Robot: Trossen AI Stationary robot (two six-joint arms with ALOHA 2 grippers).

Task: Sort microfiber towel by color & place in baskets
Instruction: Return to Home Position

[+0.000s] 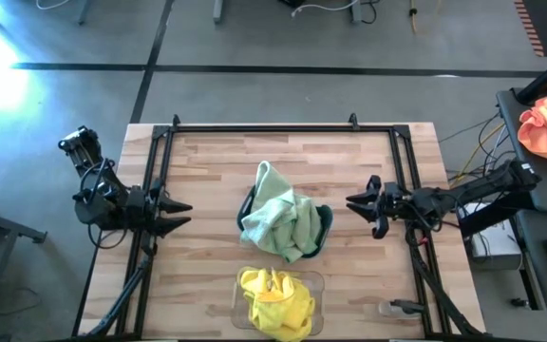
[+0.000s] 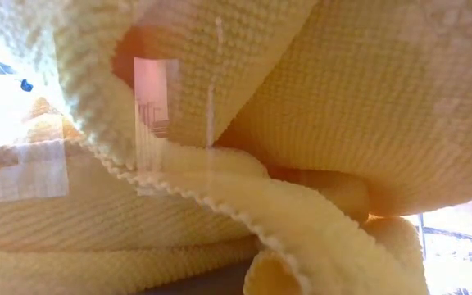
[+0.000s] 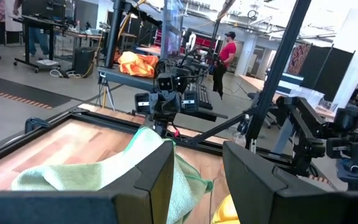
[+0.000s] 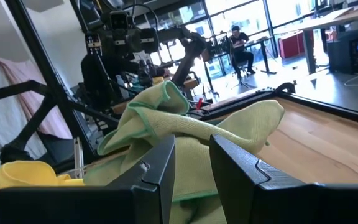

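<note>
I judge the sorting done: green towels (image 1: 278, 223) heap the teal basket (image 1: 327, 220) at frame centre and yellow towels (image 1: 275, 302) fill the clear basket (image 1: 319, 281) at bottom centre. So the left gripper (image 1: 180, 214) at mid-left and the right gripper (image 1: 357, 202) at mid-right sit spread and empty.

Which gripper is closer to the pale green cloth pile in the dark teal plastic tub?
Right. The right gripper sits close beside the pale green cloth pile; the left gripper is farther off, at the left edge of the table.

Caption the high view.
Pale green cloths in dark teal tub, yellow cloths in clear plastic tub; left gripper, right gripper open alongside.
</note>
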